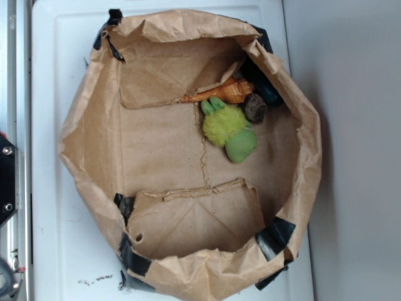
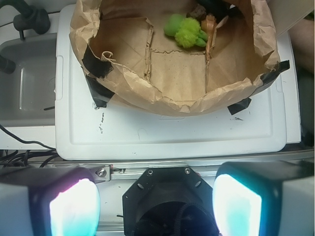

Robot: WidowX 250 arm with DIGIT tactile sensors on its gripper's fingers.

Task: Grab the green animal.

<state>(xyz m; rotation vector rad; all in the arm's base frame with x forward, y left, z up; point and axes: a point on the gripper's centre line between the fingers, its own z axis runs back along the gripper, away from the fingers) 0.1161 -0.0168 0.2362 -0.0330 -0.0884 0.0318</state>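
Observation:
The green animal (image 1: 229, 130) is a fuzzy yellow-green plush with a smooth paler green head. It lies on the floor of an open brown paper bag (image 1: 94, 125), toward its back right. In the wrist view the green animal (image 2: 184, 29) shows far off at the top, inside the bag (image 2: 162, 98). My gripper (image 2: 155, 206) is open and empty, its two pads wide apart at the bottom of the wrist view, well short of the bag and over the black robot base. The gripper does not show in the exterior view.
An orange spiral shell (image 1: 222, 92) lies just behind the animal, a dark brown rock-like lump (image 1: 255, 108) beside it, and a dark blue thing (image 1: 269, 94) against the bag wall. The bag stands on a white lid (image 2: 172, 132). A grey sink (image 2: 24, 88) is at the left.

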